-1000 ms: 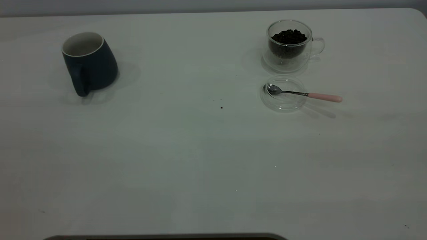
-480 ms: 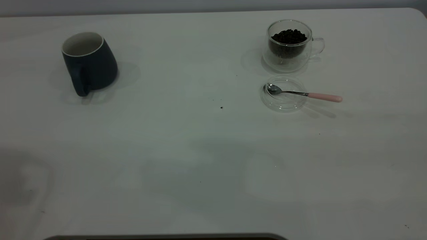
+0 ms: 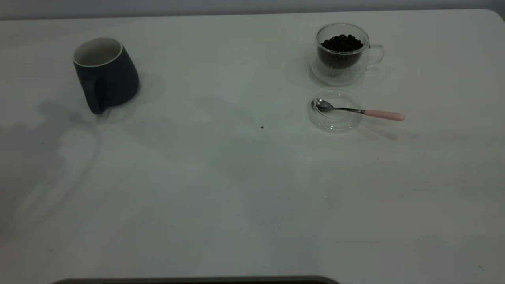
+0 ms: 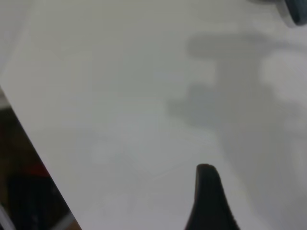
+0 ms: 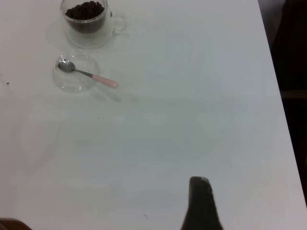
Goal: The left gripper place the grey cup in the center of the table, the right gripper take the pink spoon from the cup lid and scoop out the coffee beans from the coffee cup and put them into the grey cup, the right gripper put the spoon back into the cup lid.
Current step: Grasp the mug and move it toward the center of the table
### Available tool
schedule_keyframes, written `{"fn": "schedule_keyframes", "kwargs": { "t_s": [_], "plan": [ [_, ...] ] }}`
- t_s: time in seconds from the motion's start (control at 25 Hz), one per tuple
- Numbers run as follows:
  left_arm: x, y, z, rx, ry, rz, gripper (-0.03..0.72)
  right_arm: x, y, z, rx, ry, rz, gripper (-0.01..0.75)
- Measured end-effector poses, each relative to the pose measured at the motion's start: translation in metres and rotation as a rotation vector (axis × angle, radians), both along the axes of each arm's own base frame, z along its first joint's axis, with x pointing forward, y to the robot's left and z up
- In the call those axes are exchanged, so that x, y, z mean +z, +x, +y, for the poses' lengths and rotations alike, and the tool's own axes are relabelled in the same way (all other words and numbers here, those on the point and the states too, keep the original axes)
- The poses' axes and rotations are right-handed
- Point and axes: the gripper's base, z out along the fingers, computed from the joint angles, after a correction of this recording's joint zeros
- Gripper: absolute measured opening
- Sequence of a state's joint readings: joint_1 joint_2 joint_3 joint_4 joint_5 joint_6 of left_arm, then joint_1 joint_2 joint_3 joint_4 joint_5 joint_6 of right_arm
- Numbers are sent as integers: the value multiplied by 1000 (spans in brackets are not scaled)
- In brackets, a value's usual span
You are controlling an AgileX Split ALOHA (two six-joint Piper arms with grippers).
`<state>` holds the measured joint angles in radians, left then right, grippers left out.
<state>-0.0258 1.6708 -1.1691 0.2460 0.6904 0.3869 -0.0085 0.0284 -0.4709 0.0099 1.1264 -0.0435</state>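
Dim, flat, greyish light. Soft, broken shadows spread over the tabletop at the exterior view's left and middle. The left wrist view is blurred throughout, with a smeared grey shadow; the right wrist view is sharper.

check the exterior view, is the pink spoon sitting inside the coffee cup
No, the pink spoon lies with its bowl on the cup lid, in front of the coffee cup.

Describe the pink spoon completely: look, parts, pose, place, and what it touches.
The pink spoon is a small teaspoon with a shiny metal bowl and neck and a slim pale pink handle. It lies flat, bowl up, with the bowl resting inside the clear cup lid and the handle reaching over the lid's rim toward the table's right edge. It sits just in front of the coffee cup. No hand touches it.
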Motion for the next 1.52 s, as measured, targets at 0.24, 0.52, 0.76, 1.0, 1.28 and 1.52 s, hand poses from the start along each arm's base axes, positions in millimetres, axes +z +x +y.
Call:
{"fn": "schedule_keyframes", "kwargs": {
  "t_s": [0.24,0.52,0.76,1.0,1.28,1.52],
  "plan": [
    [-52,46,-2,-114,35,36,567,0,0,0,0,0,0,581],
    [-105,72,-5,-309,77,78,567,0,0,0,0,0,0,581],
    [-147,82,-8,-453,99,70,567,0,0,0,0,0,0,581],
    [-174,90,-13,-520,102,16,567,0,0,0,0,0,0,581],
    [-190,94,-49,-642,108,-30,567,0,0,0,0,0,-1,581],
    [-194,87,-97,-736,93,-50,567,0,0,0,0,0,-1,581]
  ]
}}
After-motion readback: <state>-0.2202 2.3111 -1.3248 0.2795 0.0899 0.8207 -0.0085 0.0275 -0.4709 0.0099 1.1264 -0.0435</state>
